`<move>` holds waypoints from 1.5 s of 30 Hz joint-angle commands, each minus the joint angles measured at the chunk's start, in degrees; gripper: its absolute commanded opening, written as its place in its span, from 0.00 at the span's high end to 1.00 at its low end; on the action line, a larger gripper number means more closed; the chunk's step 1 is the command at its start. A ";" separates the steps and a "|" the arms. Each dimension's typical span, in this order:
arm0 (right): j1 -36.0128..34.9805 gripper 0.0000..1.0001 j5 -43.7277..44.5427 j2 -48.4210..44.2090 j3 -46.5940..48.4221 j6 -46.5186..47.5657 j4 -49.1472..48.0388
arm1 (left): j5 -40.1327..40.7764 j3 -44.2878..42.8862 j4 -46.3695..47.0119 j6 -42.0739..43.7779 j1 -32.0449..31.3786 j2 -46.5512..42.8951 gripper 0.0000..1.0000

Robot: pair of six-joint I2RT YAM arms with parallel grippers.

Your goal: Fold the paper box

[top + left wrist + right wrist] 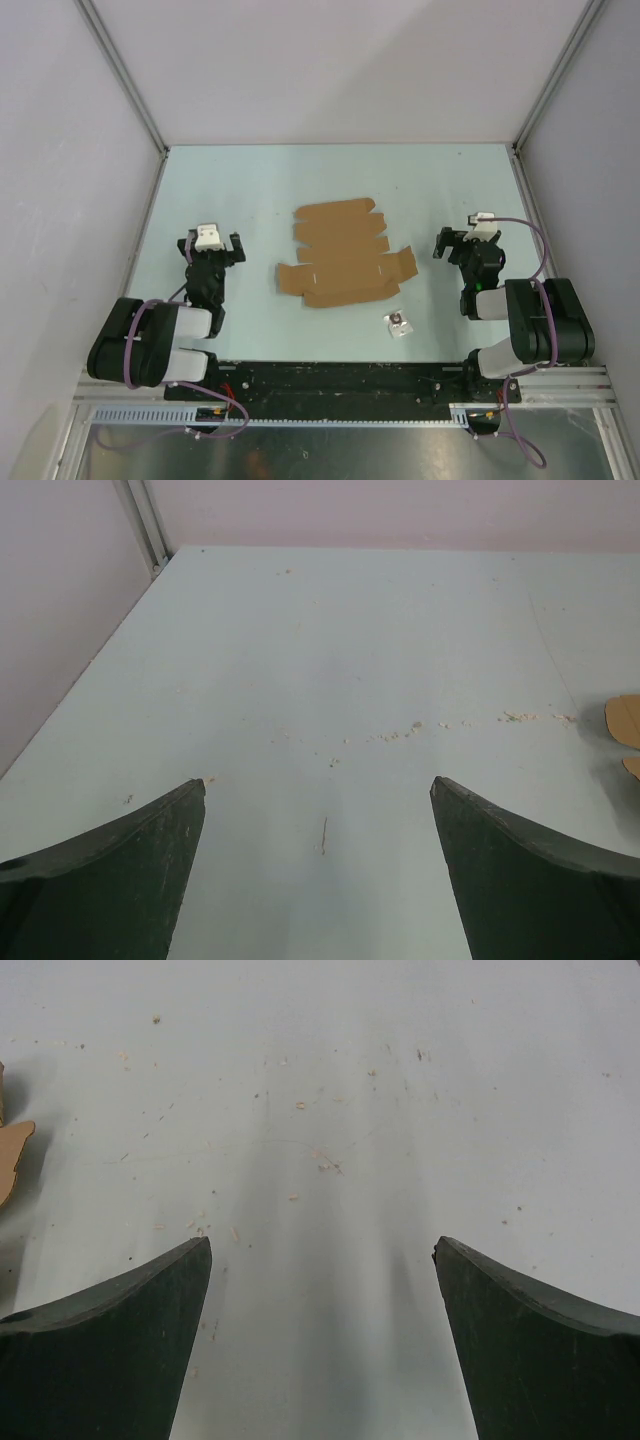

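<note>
The paper box (342, 254) lies as a flat brown die-cut sheet with flaps in the middle of the table. A sliver of its edge shows at the right of the left wrist view as the paper box (625, 720), and at the left of the right wrist view as the paper box (12, 1160). My left gripper (212, 246) stands open to the sheet's left, well apart from it; between its dark fingers (120, 870) is only bare table. To the sheet's right my right gripper (458, 243) is open too, with nothing between its fingers (540, 1340).
A tiny white-grey square object (398, 324) lies near the front edge, just below the sheet's right end. Grey walls with metal posts (125, 80) enclose the pale table (250, 180) on three sides. Brown crumbs (420, 730) speckle the surface.
</note>
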State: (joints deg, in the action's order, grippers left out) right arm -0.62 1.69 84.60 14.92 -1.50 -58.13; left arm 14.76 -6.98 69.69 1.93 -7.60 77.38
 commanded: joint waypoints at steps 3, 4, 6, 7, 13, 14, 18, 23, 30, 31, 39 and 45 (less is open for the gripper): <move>0.18 0.01 0.33 0.31 1.43 0.00 -1.90 | -0.26 -1.54 1.59 0.97 0.39 -0.13 0.00; 0.18 0.00 0.24 0.31 1.43 0.09 -1.99 | -0.26 -1.54 1.59 0.97 0.39 -0.04 0.00; 0.18 0.00 0.15 0.31 1.43 0.09 -1.81 | -0.26 -1.63 1.59 0.97 0.39 -0.13 0.00; 0.18 0.00 0.24 0.22 1.43 0.00 -1.90 | -0.35 -1.63 1.59 0.97 0.39 -0.13 0.00; 0.18 0.00 0.24 0.31 1.43 0.00 -1.90 | -0.35 -1.63 1.59 0.88 0.48 -0.04 0.01; 0.18 0.00 0.33 0.13 1.43 0.00 -1.99 | -0.26 -1.63 1.59 0.97 0.48 -0.13 0.00; 0.18 0.00 6.81 -1.61 1.69 -2.27 -0.85 | 3.07 -2.68 -3.05 0.18 0.21 -5.12 0.00; -1.04 0.00 19.55 -8.12 8.44 -5.27 15.49 | 10.26 -5.22 -12.90 0.52 -2.15 -13.30 0.00; -3.07 0.00 14.49 -18.32 19.87 -14.65 39.04 | 17.75 -12.96 -33.44 -7.71 -7.78 -24.46 0.00; -2.98 0.00 13.26 -19.89 20.58 -16.07 42.36 | 17.41 -13.75 -35.13 -8.17 -9.44 -25.43 0.00; -0.97 0.00 -0.80 -24.56 23.05 -22.49 53.90 | 12.50 -21.31 -61.13 -21.34 -12.18 -31.32 0.00; 0.18 0.02 -11.18 -26.67 23.14 -23.90 59.95 | 10.73 -18.16 -67.57 -30.84 -11.13 -39.84 0.00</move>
State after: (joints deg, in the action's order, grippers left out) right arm -0.67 -1.43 60.82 36.49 -23.18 -4.16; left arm 26.68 -25.96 10.44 -18.72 -19.53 42.96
